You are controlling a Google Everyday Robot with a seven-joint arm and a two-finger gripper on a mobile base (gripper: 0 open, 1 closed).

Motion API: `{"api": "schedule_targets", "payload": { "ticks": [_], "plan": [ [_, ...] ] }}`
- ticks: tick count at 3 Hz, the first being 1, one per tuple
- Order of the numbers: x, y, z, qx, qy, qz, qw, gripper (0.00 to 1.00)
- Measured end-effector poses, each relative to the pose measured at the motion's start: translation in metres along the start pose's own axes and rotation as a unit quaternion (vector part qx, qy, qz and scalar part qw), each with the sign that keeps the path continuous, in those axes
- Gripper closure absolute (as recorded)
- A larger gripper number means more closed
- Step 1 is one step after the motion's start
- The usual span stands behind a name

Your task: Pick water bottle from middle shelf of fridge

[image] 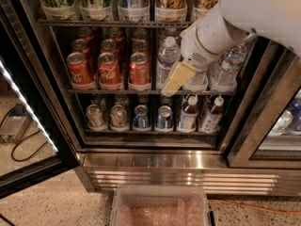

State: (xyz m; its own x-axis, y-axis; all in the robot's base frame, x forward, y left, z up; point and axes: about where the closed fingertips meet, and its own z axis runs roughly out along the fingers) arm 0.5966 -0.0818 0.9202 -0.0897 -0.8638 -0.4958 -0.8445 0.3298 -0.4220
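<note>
The fridge (155,161) stands open, its black-framed door (28,126) swung out to the left. The middle shelf (113,91) holds red cola cans (109,69) on the left and clear water bottles on the right. One water bottle (168,60) with a white cap stands just right of the cans. Another (226,67) stands at the far right. My gripper (173,84), on the white arm (244,13), reaches into the middle shelf between these two bottles. Its yellowish tip is low in front of the left bottle and hides the lane behind it.
Tall gold and green cans (134,1) fill the rack above. Silver and blue cans (141,117) and small bottles (189,113) fill the rack below. A clear plastic bin (160,208) sits on the floor in front. A second glass door (277,126) is at the right. Cables (23,145) lie at the left.
</note>
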Motion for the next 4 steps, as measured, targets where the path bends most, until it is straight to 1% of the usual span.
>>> {"api": "schedule_targets", "payload": {
  "ticks": [1, 2, 3, 4],
  "plan": [
    [0.013, 0.004, 0.019, -0.024, 0.000, 0.021, 0.9995, 0.02],
    [0.018, 0.003, 0.041, -0.042, 0.000, 0.029, 0.9987, 0.02],
    [0.012, 0.001, 0.063, -0.060, -0.004, 0.031, 0.9977, 0.02],
    [0.004, 0.003, 0.072, -0.070, -0.008, 0.027, 0.9971, 0.02]
  ]
}}
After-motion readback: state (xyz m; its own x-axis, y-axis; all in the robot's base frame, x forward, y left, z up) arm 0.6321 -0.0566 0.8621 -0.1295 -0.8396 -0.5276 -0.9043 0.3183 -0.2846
